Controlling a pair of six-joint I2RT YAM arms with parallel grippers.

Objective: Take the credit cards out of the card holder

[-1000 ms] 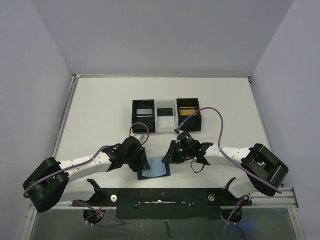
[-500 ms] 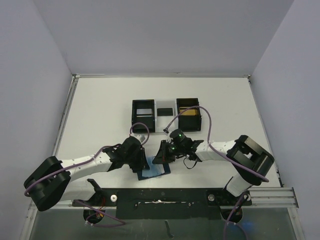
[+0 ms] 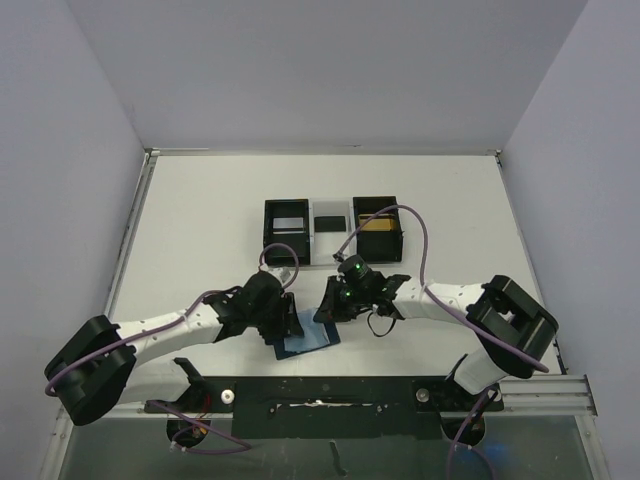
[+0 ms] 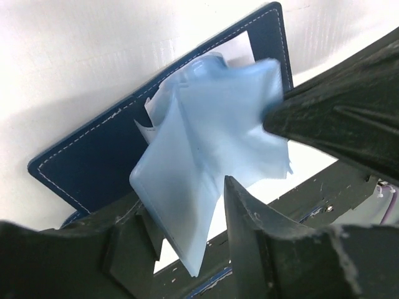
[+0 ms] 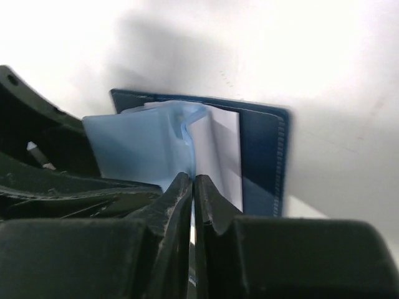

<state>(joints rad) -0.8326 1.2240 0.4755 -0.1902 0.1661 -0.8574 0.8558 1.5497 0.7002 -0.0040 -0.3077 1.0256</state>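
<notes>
The navy card holder [image 3: 306, 340] lies open on the table near the front edge, between my two grippers. In the left wrist view its navy cover [image 4: 93, 165] lies flat and its light blue inner sleeve [image 4: 206, 143] is pulled up and creased. A white card [image 4: 240, 53] shows under the sleeve, and also in the right wrist view [image 5: 219, 149]. My right gripper [image 5: 194, 180] is shut on the sleeve's edge [image 5: 134, 146] and also shows in the top view [image 3: 330, 305]. My left gripper [image 4: 187, 218] is open; the sleeve's lower corner hangs between its jaws, not pinched. It also shows in the top view [image 3: 285, 320].
Two black boxes joined by a clear section [image 3: 330, 222] stand at mid-table. The left box [image 3: 287, 232] holds a pale card, the right box [image 3: 377, 230] a gold card. A black rail [image 3: 320, 400] runs along the front edge just below the card holder.
My right gripper has moved left onto the card holder, closed on its light blue sleeve and lifted it. The left arm has barely moved.
</notes>
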